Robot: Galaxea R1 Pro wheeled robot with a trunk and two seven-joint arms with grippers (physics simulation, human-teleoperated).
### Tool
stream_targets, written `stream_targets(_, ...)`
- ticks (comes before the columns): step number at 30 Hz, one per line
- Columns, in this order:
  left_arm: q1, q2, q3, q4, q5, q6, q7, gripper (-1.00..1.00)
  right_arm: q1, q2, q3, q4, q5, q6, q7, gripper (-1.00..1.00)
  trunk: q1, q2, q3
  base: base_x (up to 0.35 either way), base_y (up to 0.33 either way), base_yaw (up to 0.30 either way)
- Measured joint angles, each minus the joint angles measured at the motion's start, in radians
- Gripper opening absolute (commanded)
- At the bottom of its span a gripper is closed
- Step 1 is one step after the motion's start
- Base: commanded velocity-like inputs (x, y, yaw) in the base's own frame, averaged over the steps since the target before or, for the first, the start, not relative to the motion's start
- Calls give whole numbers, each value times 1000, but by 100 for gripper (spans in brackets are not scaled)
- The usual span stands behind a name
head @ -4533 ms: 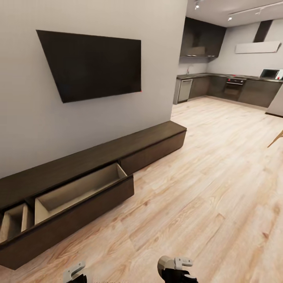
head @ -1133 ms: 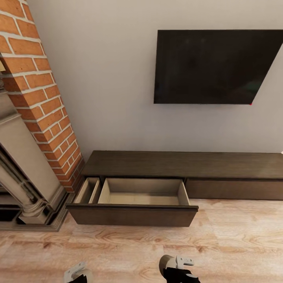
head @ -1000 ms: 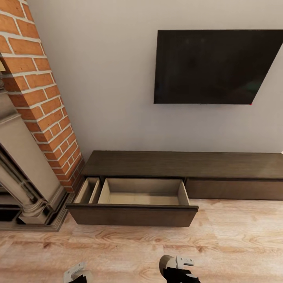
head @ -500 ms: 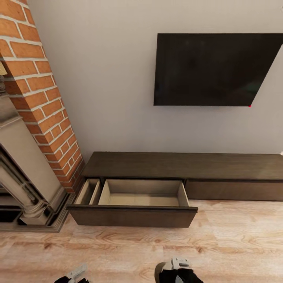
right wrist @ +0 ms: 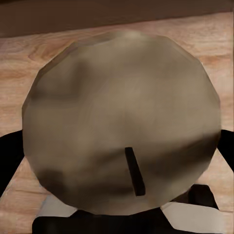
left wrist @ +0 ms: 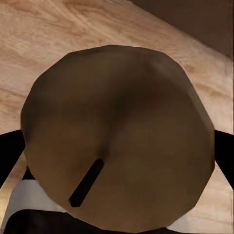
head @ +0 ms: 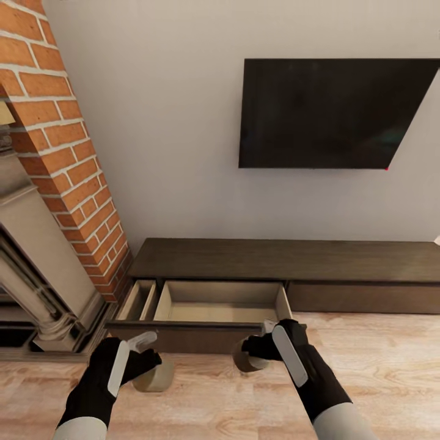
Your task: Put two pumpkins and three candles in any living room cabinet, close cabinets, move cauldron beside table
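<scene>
The dark-brown cabinet (head: 287, 256) runs along the wall, with its left drawer (head: 220, 302) pulled out and showing a bare beige inside. My left gripper (head: 150, 359) is shut on a beige candle (head: 153, 377) just in front of the drawer front. Its round top and dark wick loom close in the left wrist view as candle (left wrist: 117, 141). My right gripper (head: 260, 349) is shut on a second candle (head: 246, 362) over the drawer's right front corner, seen close as candle (right wrist: 122, 122). The pumpkins, cauldron and table are out of view.
A brick fireplace column (head: 61, 153) with a stone mantel pillar (head: 30, 281) stands at the left, close to the drawer's end. A narrow side compartment (head: 137, 299) is open beside the drawer. A black TV (head: 333, 113) hangs above. Wood floor (head: 379, 366) lies open to the right.
The view swung from the kitchen end to the cabinet's fireplace end. In the last half second both arms rose into view, each carrying a candle toward the open drawer's front.
</scene>
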Motion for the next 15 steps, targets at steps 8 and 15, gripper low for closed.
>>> stream_targets(8, -18, -20, -80, -140, -6, 3, 1, -100, -29, 44, -10, -52, -2, 12, -3, -100, -31, 56, 25, 0, 0, 0)
stream_targets(15, -27, -22, -85, -255, 29, 3, -2, -100, -26, 39, -12, -161, -9, 12, 2, -100, -57, 105, 47, 0, 0, 0)
